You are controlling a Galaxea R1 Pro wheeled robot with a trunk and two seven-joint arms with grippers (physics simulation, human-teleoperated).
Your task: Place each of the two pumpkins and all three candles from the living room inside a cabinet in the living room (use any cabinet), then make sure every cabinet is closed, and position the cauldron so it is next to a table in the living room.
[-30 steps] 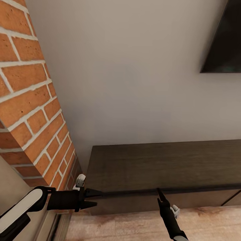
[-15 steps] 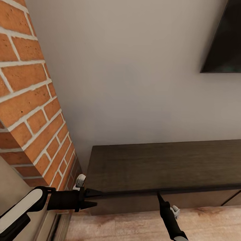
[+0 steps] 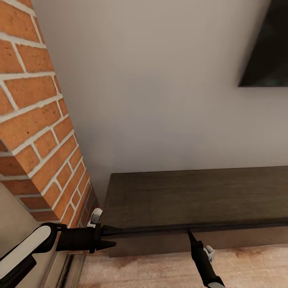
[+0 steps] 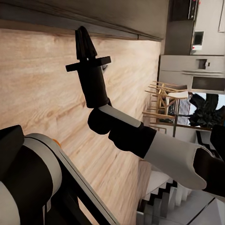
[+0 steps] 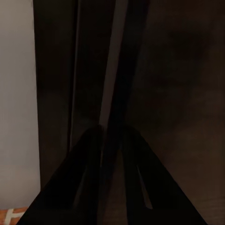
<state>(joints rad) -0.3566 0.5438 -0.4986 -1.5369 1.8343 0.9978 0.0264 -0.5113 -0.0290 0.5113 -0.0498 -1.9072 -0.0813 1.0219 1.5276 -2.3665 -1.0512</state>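
Grippers occupy the near foreground of the head view, both at the front edge of the cabinet (image 3: 200,196). The left gripper (image 3: 111,237) extends level from the lower left on a black forearm with a white upper segment. Its two pointed fingers are spread apart: the upper fingertip meets the dark lip under the cabinet top at the unit's left end, and the lower fingertip lies against the drawer front. Nothing sits between them.

The right gripper (image 3: 189,233) rises from the bottom edge on a slim black wrist with a small grey fitting on its side. Its tip points up at the same lip, near the middle of the visible drawer front. In the left wrist view the right gripper (image 4: 84,37) reads as a single closed point just below the cabinet edge. In the right wrist view its fingers (image 5: 86,183) stand side by side with a narrow slit between them, aimed at the seam under the cabinet top; whether anything is pinched there cannot be told.

The wooden floor (image 3: 160,268) runs beneath both arms. The cabinet is a long, low, dark-brown wood-grain unit with a bare flat top and its drawer front slightly open. A brick column (image 3: 36,132) stands at its left end. Behind it is a plain pale wall (image 3: 160,88) carrying a black wall-mounted screen (image 3: 268,52). No readable writing is visible.
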